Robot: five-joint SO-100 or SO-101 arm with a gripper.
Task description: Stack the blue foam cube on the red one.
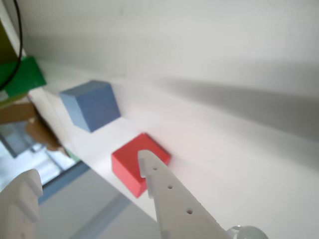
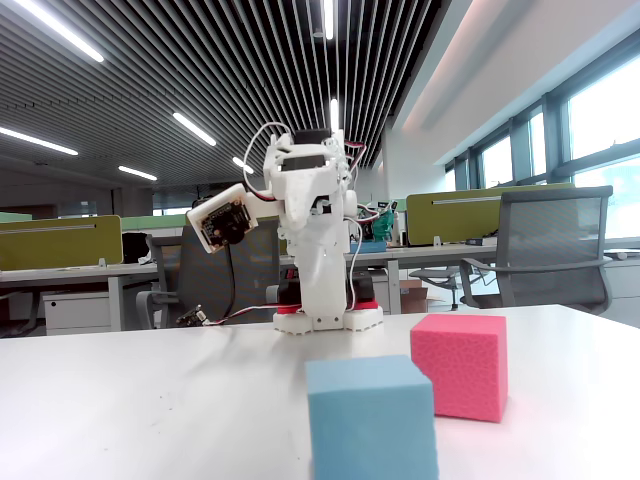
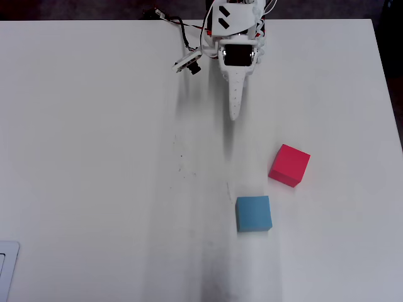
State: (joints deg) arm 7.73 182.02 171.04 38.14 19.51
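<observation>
One blue foam cube and one red one set apart on the tabletop, end effector raised, parted, empty.

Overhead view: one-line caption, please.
Blue foam cube and red cube sit apart on white table; gripper empty.

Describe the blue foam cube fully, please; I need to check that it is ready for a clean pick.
The blue foam cube is light sky blue, matte and finely pitted like foam, with square faces and crisp edges. It sits flat and upright on the white table, undamaged as far as the views show. Nothing touches it: in the overhead view, the red cube lies apart from it, up and to the right, and the gripper hangs well away near the arm's base. Its top is bare.
</observation>
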